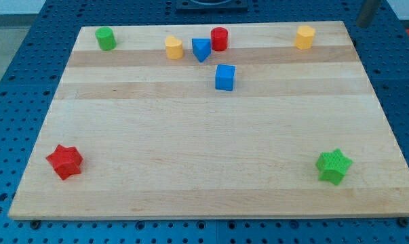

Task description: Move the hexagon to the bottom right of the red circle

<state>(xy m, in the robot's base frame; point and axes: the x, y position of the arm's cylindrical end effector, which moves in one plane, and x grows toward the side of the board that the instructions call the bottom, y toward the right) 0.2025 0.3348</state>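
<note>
The yellow hexagon [304,36] sits near the top right corner of the counter [190,156], well apart from everything else. The red circle [220,38] stands along the same top edge, further to the view's left, touching or nearly touching the blue triangle [201,49]. A yellow block [173,47], perhaps a pentagon or heart, is just left of that, and a blue cube [225,77] lies below the red circle.

I judge the hexagon to be light, rigid and hard, likely to slide easily on the smooth wood and to spin if I catch it off-centre. I have no claw to open, close or clamp, only a rod, so taking hold means pressing squarely against a flat side. I would meet its right face, slightly above centre, and push toward the view's left and a little down.

My tip shows. Only the dark lower end of the rod [367,12] appears at the view's top right, beyond the counter's edge, above and right of the hexagon, touching no block. The blue cube crowds the goal spot, so I must stop short of it.
</note>
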